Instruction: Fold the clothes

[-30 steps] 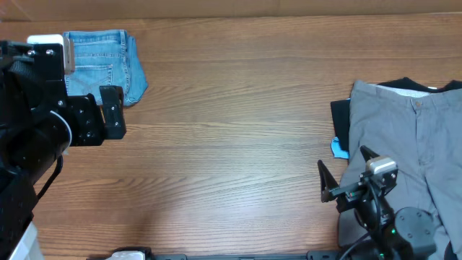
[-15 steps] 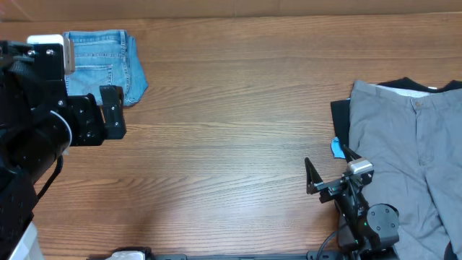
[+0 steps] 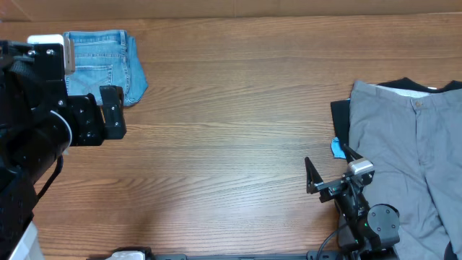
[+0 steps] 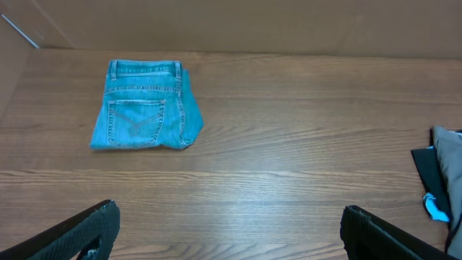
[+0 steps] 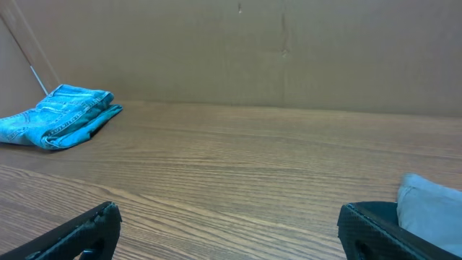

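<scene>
Overhead, right gripper: near edge of the table, right side; jaws spread wide, nothing between them (released).
Left gripper: left side, over brown wood; jaws spread wide, nothing held.
Grey trousers: laid flat at the right side, just beside the right gripper, waistband toward the far edge.
Dark garment: shows from beneath the trousers' left edge.
Small blue item: at that same edge; kind cannot be told.
Jeans: far left corner, folded into a compact bundle, one stitched back pocket facing up, waistband toward the far edge, well apart from both grippers.
</scene>
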Robot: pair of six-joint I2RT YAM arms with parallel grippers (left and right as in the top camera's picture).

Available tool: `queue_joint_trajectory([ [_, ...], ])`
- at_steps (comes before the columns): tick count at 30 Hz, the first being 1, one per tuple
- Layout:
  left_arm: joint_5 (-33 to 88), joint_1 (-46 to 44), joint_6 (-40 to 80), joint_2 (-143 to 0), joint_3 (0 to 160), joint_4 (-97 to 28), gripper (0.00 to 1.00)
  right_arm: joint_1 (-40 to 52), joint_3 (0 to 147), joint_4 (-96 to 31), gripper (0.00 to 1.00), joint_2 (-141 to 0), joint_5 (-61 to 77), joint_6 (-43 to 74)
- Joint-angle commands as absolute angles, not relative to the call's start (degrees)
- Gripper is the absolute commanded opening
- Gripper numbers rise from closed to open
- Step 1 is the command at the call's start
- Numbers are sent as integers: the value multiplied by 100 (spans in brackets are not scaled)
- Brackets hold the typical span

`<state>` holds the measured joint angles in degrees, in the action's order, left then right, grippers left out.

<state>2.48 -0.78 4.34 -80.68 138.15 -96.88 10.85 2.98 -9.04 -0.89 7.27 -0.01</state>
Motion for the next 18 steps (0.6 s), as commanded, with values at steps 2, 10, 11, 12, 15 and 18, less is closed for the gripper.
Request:
queue_joint_trajectory([
  [2, 191, -121, 532, -8062, 13812, -9677, 100, 1070, 252, -864, 100, -16, 770, 25],
  [10, 189, -119, 532, -8062, 13810, -9677, 100, 1070, 252, -864, 100, -16, 773, 25],
  [11, 191, -121, 532, -8062, 13810, -9677, 100, 1070, 252, -864, 100, -16, 770, 25],
  [12, 191, -119, 532, -8077, 13810, -9679, 100, 1070, 252, -864, 100, -16, 770, 25],
  [15, 19, -115, 416, -8018, 13810, -9623, 100, 1070, 252, -864, 100, -16, 770, 25],
  [18, -82, -115, 429, -7684, 13388, -9105, 100, 1070, 252, -864, 100, -16, 770, 25],
])
